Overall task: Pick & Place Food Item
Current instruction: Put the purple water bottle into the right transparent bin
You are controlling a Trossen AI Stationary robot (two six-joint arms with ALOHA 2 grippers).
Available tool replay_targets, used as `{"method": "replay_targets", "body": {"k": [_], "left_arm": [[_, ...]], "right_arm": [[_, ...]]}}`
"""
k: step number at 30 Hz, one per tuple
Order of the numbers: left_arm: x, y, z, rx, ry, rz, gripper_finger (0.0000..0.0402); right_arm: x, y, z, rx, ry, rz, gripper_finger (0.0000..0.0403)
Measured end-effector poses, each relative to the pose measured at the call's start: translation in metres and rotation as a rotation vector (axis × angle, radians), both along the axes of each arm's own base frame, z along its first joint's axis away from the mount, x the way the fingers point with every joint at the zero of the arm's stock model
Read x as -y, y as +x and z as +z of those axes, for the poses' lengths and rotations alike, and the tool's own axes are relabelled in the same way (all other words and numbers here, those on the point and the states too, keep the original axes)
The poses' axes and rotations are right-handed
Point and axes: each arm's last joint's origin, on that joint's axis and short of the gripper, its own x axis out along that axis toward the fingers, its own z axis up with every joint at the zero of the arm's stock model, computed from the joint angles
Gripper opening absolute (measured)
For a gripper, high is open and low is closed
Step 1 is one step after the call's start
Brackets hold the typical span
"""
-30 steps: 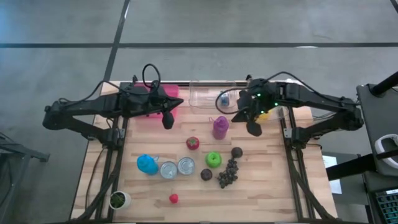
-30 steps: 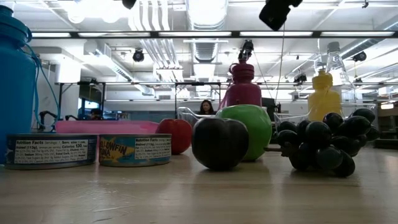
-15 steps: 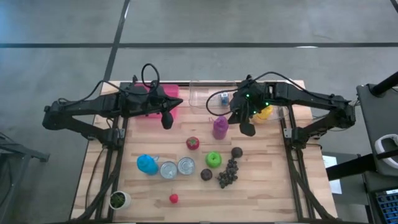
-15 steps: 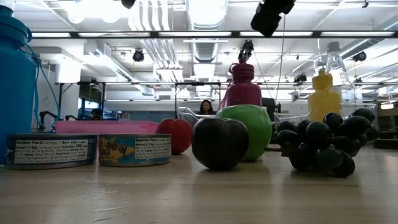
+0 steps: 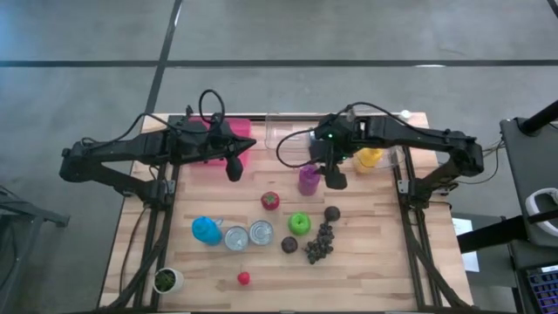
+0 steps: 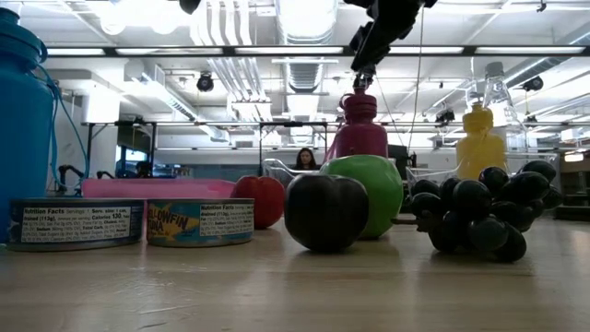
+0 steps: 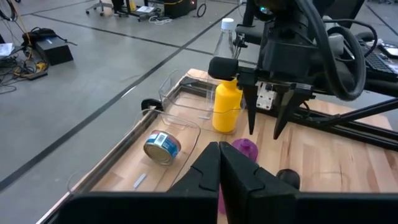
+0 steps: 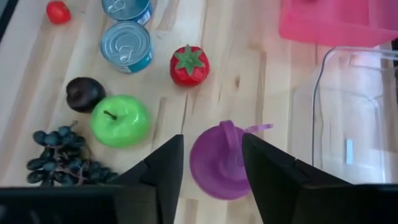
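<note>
Counter (image 5: 366,262): pale wooden slats, carrying all items below.

Right gripper (image 5: 332,178): hangs just above the purple bottle (image 5: 309,179), which stands upright near the counter's centre; fingers spread apart, one on each side of the bottle's cap in the right wrist view, holding nothing.

Left gripper (image 5: 234,167): over the counter at 10 o'clock from the purple bottle, beside the pink tray (image 5: 218,153); fingers pressed together, empty.

Food items, all resting on the counter:
- Red strawberry-shaped piece (image 5: 271,201), at 8 o'clock from the bottle, nearby.
- Green apple (image 5: 299,223), at 6 o'clock from the bottle.
- Dark plum (image 5: 289,245), just below the apple.
- Second dark plum (image 5: 332,213), at 2 o'clock from the apple.
- Bunch of dark grapes (image 5: 320,243), touching or just beside the apple's 4 o'clock side.
- Small red fruit (image 5: 243,278), near the front edge.

Other items:
- Two tins (image 5: 249,235), side by side, left of the apple.
- Blue bottle (image 5: 206,229), beside the tins.
- Yellow bottle (image 5: 370,158), at 2 o'clock from the purple bottle.
- Clear container (image 5: 292,136) at the rear edge, with one tin (image 7: 162,147) lying inside.
</note>
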Motion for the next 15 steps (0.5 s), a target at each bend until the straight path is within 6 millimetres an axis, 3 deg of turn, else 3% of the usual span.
{"method": "replay_targets", "body": {"k": [15], "left_arm": [[0.000,0.000,0.000,-0.005,0.000,-0.001,0.0006]], "right_arm": [[0.015,0.015,-0.021,-0.078,-0.014,0.014,0.0166]]}}
